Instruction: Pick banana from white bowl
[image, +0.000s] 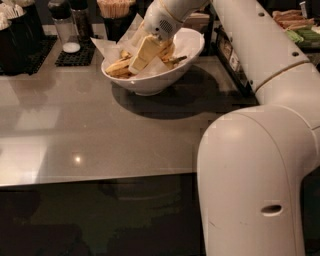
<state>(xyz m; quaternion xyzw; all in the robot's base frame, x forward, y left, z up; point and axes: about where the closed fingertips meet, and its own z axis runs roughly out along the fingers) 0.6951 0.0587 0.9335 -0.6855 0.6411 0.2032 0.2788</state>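
The white bowl (156, 83) stands on the grey table at the back centre, lined with white paper. Several yellow bananas lie in it; the banana (119, 68) shows as a curved, freckled yellow shape low at the left, partly hidden by the gripper. Shorter pieces with dark tips (175, 58) lie to the right. My gripper (140, 61) reaches down from the upper right into the middle of the bowl, its pale-yellow pads among the bananas. Whether it touches the banana cannot be told.
My white arm fills the right side and the front right. A black mat with shakers (70, 47), a cup of sticks (116, 9) and a dark container (17, 35) stand at the back left. A black rack (234, 60) and a food tray (295, 25) stand at the right.
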